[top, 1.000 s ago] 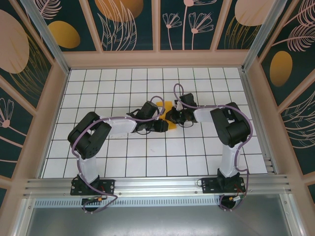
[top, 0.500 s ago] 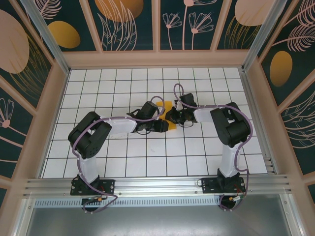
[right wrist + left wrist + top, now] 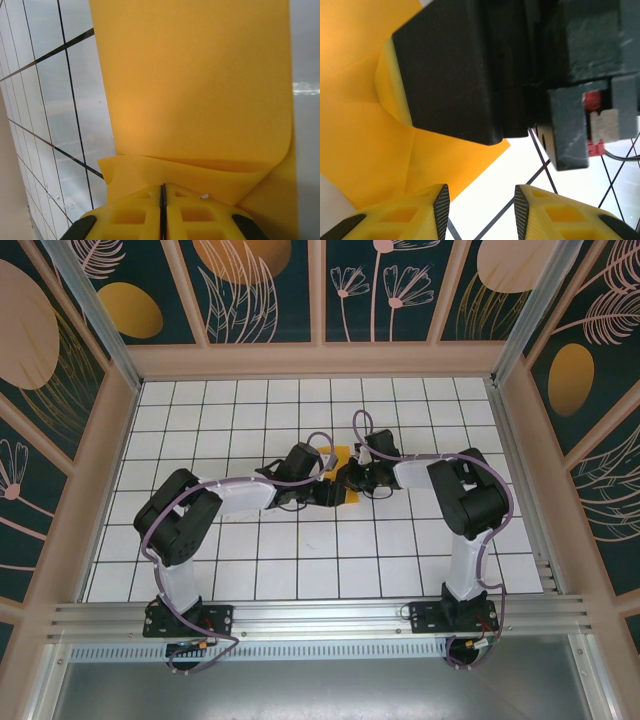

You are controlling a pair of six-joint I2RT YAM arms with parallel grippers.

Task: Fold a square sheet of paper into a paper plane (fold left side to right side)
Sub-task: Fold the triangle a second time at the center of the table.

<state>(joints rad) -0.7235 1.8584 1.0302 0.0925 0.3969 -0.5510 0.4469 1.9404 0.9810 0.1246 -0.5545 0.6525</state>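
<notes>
Tabletop [image 3: 250, 570]: white, black grid lines, fills middle of top view, walls on left, far and right sides. Sheet of paper [image 3: 344, 454]: orange-yellow, lies just above frame centre, largely covered. Left wrist view: creased paper upper left, bare grid lower right.

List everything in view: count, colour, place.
paper: 1, orange-yellow, table centre between the two grippers, one part lifted and curled
table: 1, white with a black grid, enclosure floor
walls: 3 sides, dark teal with a plant and oval pattern, around the table
rail: 1, silver metal, near edge, carries both arm bases
cables: 2, purple, one along each arm
left arm: 1, black and white, reaches in to the centre
right arm: 1, black and white, reaches in to the centre
left gripper: yellow fingers, open, over the paper's edge
right gripper: yellow fingers, shut on the paper
</notes>
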